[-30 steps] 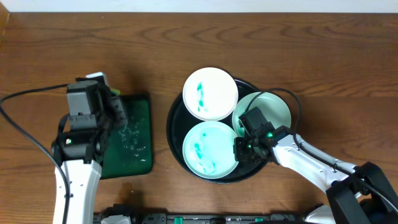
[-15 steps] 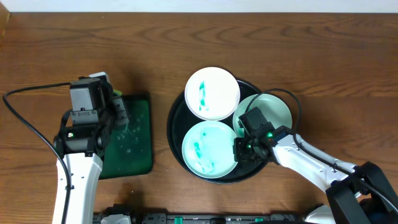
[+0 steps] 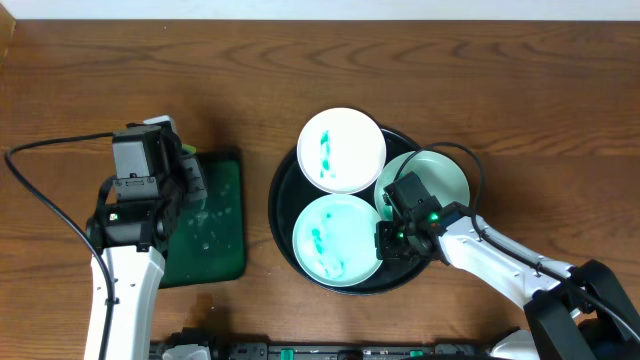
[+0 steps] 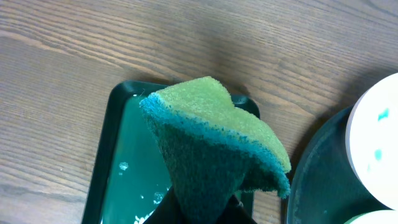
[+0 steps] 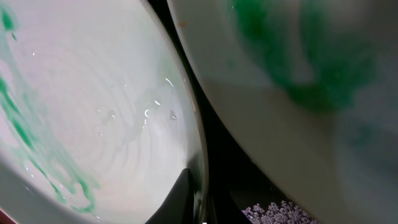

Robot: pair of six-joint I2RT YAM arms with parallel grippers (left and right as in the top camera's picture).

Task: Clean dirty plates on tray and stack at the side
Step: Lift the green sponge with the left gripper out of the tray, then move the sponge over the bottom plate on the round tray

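Black and round, the tray (image 3: 282, 200) sits right of centre on the wooden table (image 3: 120, 70) and holds all three plates: the far plate (image 3: 341, 150), the near plate (image 3: 335, 240) and the right plate (image 3: 432, 175), the first two smeared with teal. The right gripper (image 3: 384, 240) is at the near plate's right edge, and the left gripper (image 3: 192, 182) hangs over the green tray (image 3: 215, 235). From the left wrist, its jaws are clamped on a folded green-and-blue sponge (image 4: 214, 143) above the wet green tray, with the black tray and the far plate at the right edge. From the right wrist, a dark finger (image 5: 182, 196) lies inside the near plate's rim, jaws pinched on it; the right plate is blurred just beside.
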